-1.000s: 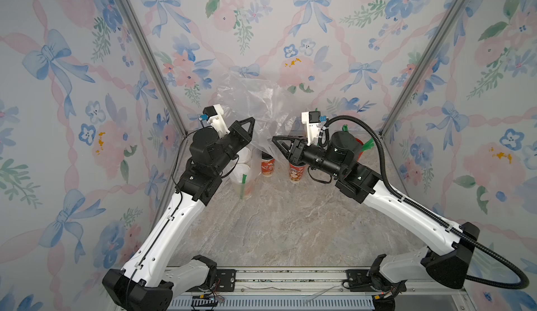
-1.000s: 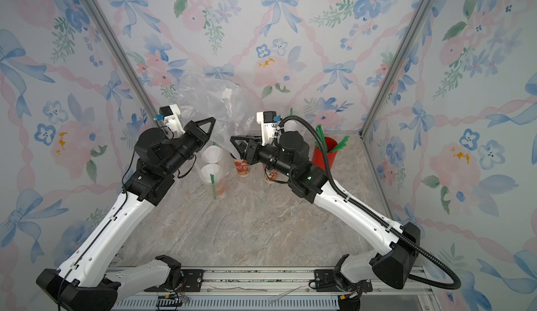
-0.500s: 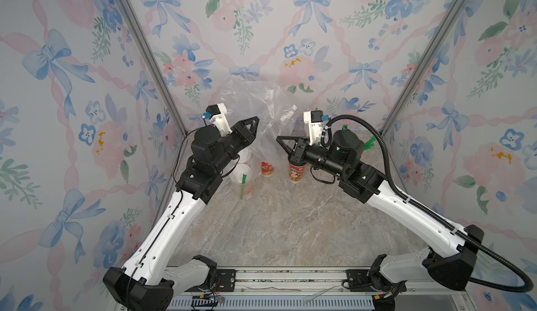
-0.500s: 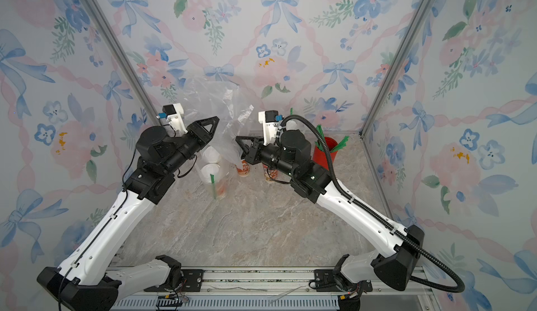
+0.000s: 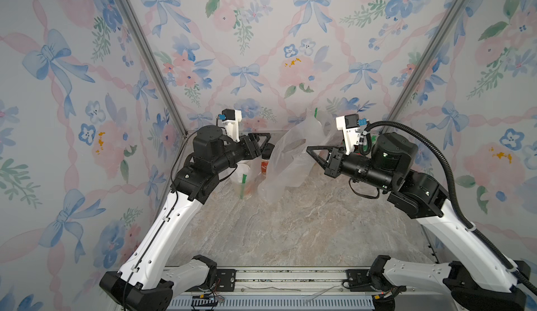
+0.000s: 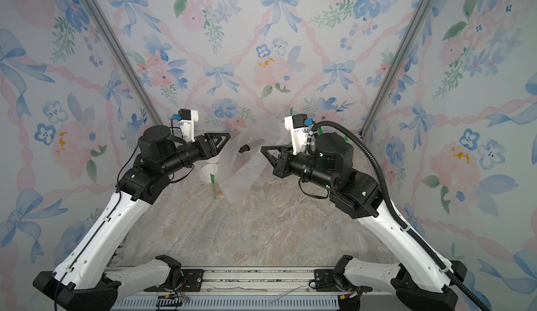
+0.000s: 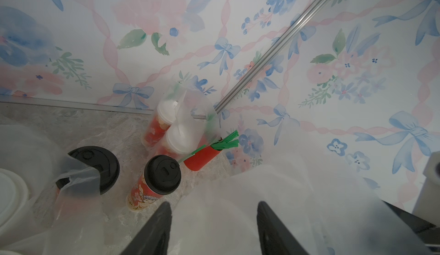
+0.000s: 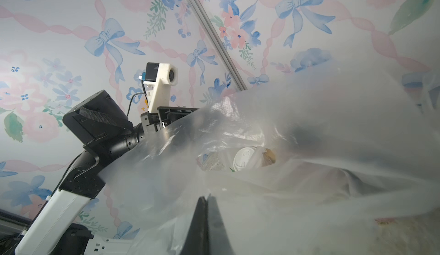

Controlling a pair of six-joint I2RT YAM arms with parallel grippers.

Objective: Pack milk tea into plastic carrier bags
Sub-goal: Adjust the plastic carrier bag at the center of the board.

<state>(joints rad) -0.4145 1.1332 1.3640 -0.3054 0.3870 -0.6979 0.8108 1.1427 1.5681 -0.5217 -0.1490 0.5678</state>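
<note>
A: Jaws, quick?
B: On the right gripper (image 8: 207, 197) the jaws are shut tight, and they look pinched on the film of the thin clear crinkly plastic carrier bag (image 5: 290, 164). On the left gripper (image 7: 213, 205) the jaws stand wide with nothing clamped. Loose film lies just past their tips.
A: Where's that bag?
B: Between the two sets of jaws. It's raised at the right jaws' side, with its lower end sagging toward the marble-look bench (image 5: 290, 231).
A: Cups?
B: A tall red printed paper cup with black lid (image 7: 162, 175) stands upright and unbagged just beyond the left jaws' tips. The second black-lidded cup (image 7: 95, 158) is near it, half under film. The white-dome-lidded cups (image 7: 181, 141) are farther out from the left jaws by the floral wall (image 7: 142, 63), already inside another clear bag (image 7: 192, 108). The plain red cup of green straws (image 7: 202, 157) is just beside them.
A: Handling?
B: My guess is the bag is feather-light, limp and slippery, with no shape of its own. A flat pinch may slip or catch only one layer. Better to take it at a handle loop or the mouth rim, one side per arm, and spread it. The cups have paper walls that would dent, and they're tall, so tippy. Can't tell if they're full. Grip mid-body under the lid, not on the lid, since it could pop off.
</note>
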